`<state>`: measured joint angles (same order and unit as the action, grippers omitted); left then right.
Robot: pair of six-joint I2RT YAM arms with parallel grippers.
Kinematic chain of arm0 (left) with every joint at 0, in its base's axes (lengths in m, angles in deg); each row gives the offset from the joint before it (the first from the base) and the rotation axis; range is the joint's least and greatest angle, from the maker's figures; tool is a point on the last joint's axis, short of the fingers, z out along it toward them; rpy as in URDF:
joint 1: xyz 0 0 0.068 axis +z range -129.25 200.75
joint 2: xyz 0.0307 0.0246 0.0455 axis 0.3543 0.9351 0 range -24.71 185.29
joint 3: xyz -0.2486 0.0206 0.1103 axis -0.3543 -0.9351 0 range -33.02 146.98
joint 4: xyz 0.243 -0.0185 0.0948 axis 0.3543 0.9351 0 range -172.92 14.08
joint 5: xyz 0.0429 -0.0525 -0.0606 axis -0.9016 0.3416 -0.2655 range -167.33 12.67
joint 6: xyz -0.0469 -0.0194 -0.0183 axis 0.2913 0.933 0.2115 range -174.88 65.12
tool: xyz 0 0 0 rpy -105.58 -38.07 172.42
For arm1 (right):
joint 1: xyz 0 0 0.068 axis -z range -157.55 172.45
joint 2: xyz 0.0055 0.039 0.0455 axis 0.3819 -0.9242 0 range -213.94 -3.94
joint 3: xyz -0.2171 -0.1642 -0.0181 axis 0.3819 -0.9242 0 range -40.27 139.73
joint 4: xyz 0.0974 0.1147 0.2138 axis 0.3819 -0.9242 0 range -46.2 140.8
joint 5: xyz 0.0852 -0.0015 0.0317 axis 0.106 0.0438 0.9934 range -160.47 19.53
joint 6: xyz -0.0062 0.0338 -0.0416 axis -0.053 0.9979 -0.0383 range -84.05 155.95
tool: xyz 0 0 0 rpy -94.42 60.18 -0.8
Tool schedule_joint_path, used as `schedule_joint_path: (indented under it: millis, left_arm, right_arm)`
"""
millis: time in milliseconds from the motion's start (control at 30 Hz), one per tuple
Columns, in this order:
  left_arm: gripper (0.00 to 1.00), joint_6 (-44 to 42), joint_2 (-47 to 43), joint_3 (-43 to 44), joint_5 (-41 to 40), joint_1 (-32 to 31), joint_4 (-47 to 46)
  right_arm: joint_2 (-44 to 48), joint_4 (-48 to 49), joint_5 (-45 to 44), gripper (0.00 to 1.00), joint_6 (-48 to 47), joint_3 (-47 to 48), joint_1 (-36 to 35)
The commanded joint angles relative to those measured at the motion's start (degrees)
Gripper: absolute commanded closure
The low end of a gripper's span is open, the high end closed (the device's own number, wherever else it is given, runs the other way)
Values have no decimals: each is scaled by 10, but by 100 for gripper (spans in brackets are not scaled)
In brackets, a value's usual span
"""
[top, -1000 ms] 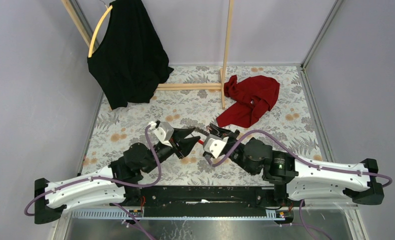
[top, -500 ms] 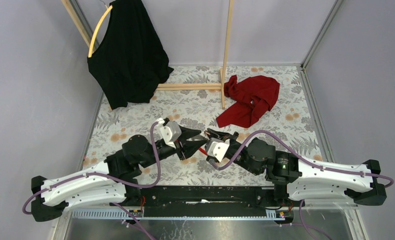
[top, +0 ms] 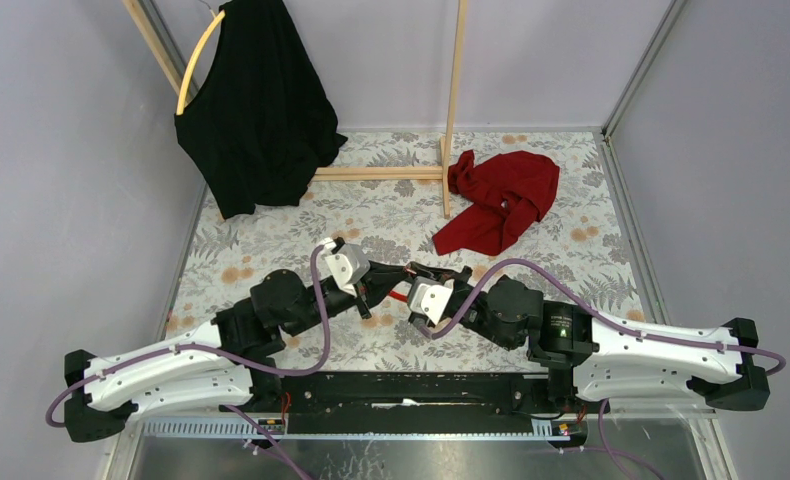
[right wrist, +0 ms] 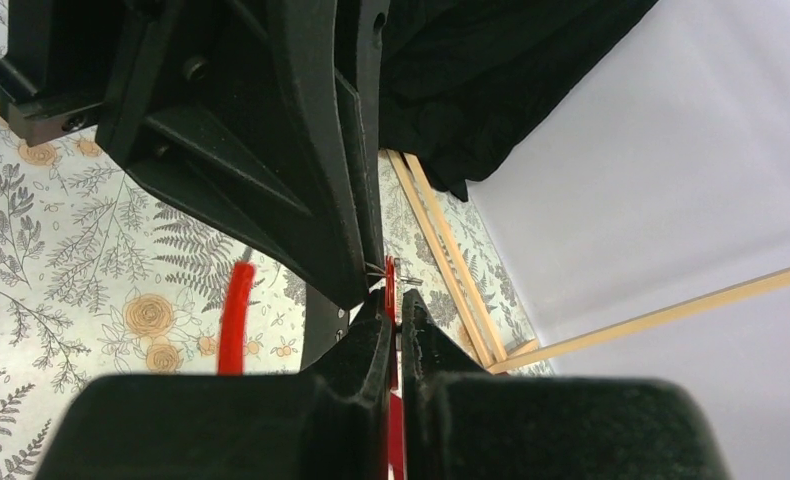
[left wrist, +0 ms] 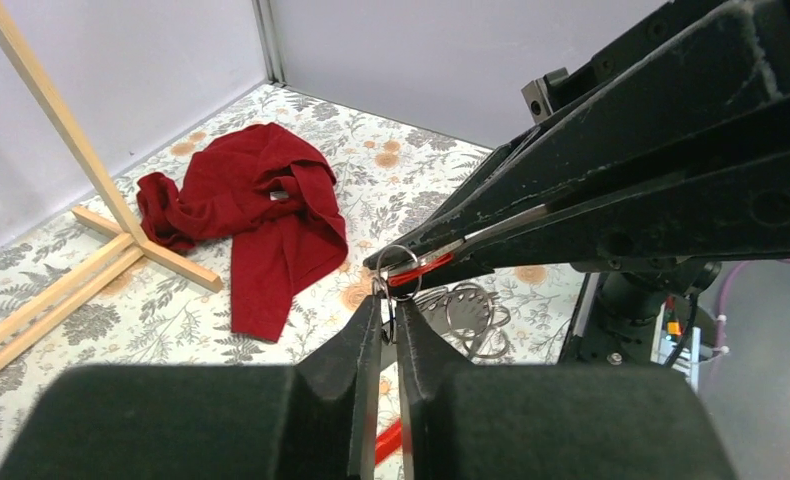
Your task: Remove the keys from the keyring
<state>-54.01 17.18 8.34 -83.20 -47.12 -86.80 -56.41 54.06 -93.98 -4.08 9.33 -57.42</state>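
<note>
Keyring (left wrist: 418,269) pinched in right jaws, left jaws closed on something tiny just below, too small to name

The left arm (top: 171,370) reaches in from the near left and the right arm (top: 651,350) from the near right. Both are folded low, with their forearms angling inward and a little toward the far side, so the two wrists come close at the middle. The left gripper (top: 399,279) points right and the right gripper (top: 418,270) points left and slightly far, their tips just beside each other. The left fingers (left wrist: 366,350) stand almost together with only a thin slit between them, and the right fingers (right wrist: 426,350) are pressed fully closed.
</note>
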Motion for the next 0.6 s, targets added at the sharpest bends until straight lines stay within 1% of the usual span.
schedule_joint_path:
  millis: [0, 33, 67, 400, 567]
  left_arm:
    - [94, -22, 3, -6, -7, 2, -36]
    - [98, -22, 2, -8, -7, 2, -36]
    - [100, -23, 2, -12, -8, 1, -35]
    - [100, -23, -29, -37, -55, -2, -53]
    - [100, -23, -42, -54, -55, -3, -83]
  right_arm:
    - [2, 21, -13, 100, 11, 8, -1]
    - [3, 22, -20, 100, 9, 7, -1]
    - [3, 21, -28, 100, 8, 7, -1]
    - [29, -7, -77, 100, 29, -13, -1]
    - [34, -18, -85, 100, 45, -24, -1]
